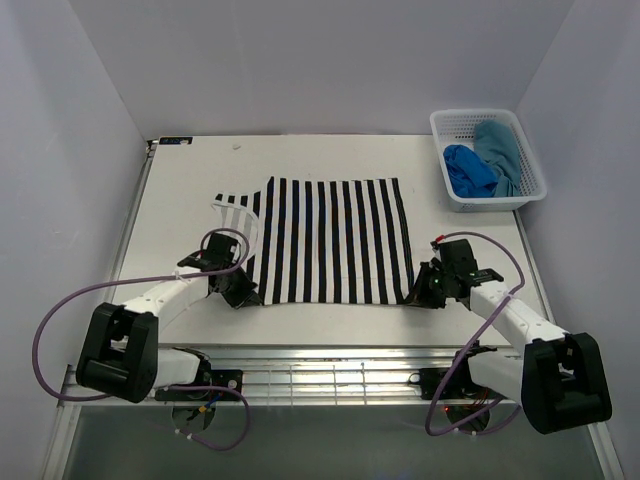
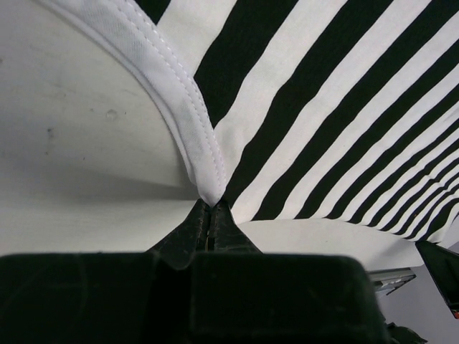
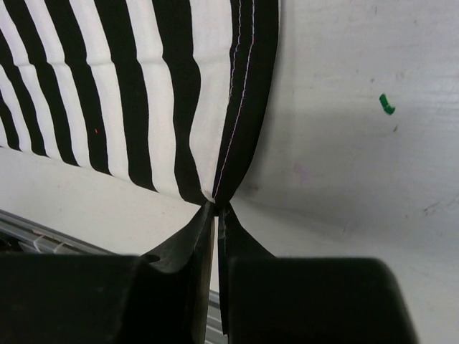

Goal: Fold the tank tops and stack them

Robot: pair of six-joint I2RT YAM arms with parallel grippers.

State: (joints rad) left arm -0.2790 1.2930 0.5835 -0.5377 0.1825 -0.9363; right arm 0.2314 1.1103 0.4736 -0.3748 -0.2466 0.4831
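Striped tank top point(image 1: 330, 240): spread flat, centre of table point(image 1: 180, 190).
Left gripper point(image 2: 209, 209): clamped on its near-left white-trimmed edge.
Right gripper point(image 3: 216, 208): clamped on its near-right hem corner.
Royal blue tank top point(image 1: 468, 170), teal tank top point(image 1: 502, 150): bunched in white mesh basket point(image 1: 445, 128), far-right table corner.

Bold black-and-white stripes are seen all over the striped tank top point(image 1: 330, 240), and it's edged with a plain white trim point(image 2: 179, 107). The royal blue top point(image 1: 468, 170) is properly bright, the teal top point(image 1: 500, 146) more muted, and the mesh basket point(image 1: 490, 203) is done in white. The left gripper point(image 2: 209, 208) and right gripper point(image 3: 216, 208) are moulded in black, the cables point(image 1: 37, 345) are sheathed in purple, and the table point(image 1: 200, 170) is finished white-ish.
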